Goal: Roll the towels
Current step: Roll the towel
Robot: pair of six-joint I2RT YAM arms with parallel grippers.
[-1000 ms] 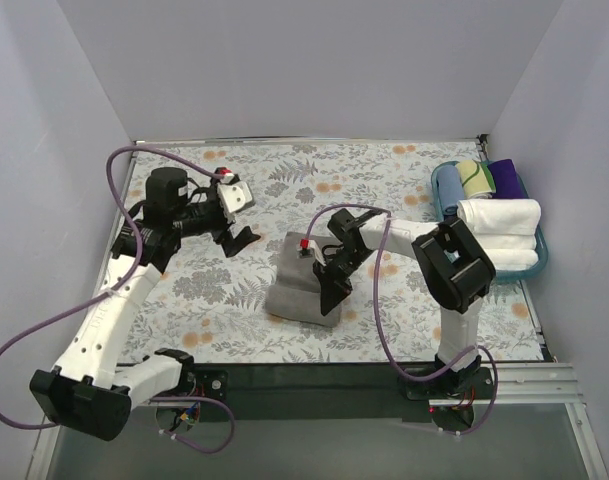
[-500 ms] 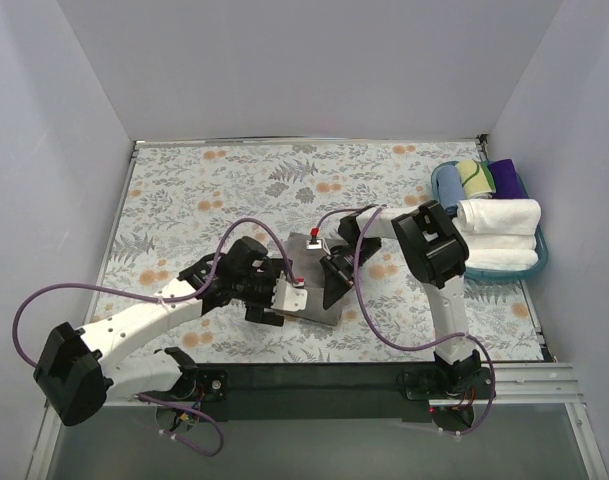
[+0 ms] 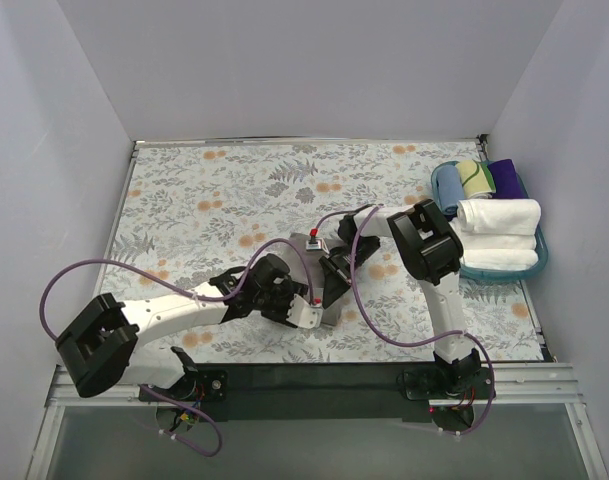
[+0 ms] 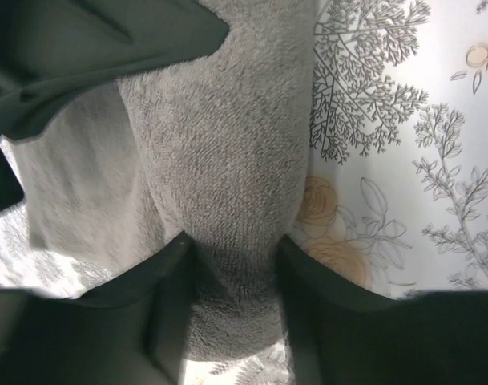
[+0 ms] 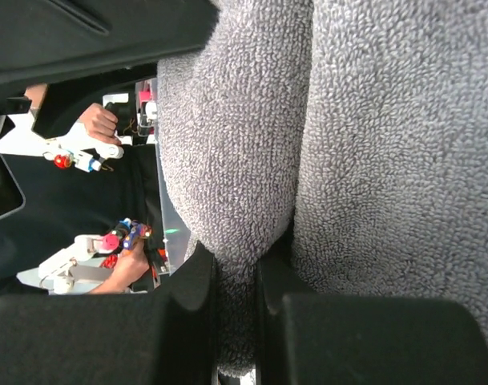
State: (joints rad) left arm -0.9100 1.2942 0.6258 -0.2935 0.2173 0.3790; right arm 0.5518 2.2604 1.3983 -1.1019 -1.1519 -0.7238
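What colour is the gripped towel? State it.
Plain grey-brown; the towel shows best in left wrist view.

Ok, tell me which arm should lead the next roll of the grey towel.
Left, probably: the left gripper clasps the towel at its near edge; the right gripper pinches it too, farther in.

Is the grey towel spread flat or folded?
Folded: the grey towel shows doubled layers, pinched by left end effector and right end effector.

You had the floral-covered table (image 3: pixel 184 200) carrying a grey towel (image 4: pixel 219 160) near front centre and a blue basket (image 3: pixel 494 276) at its right edge.
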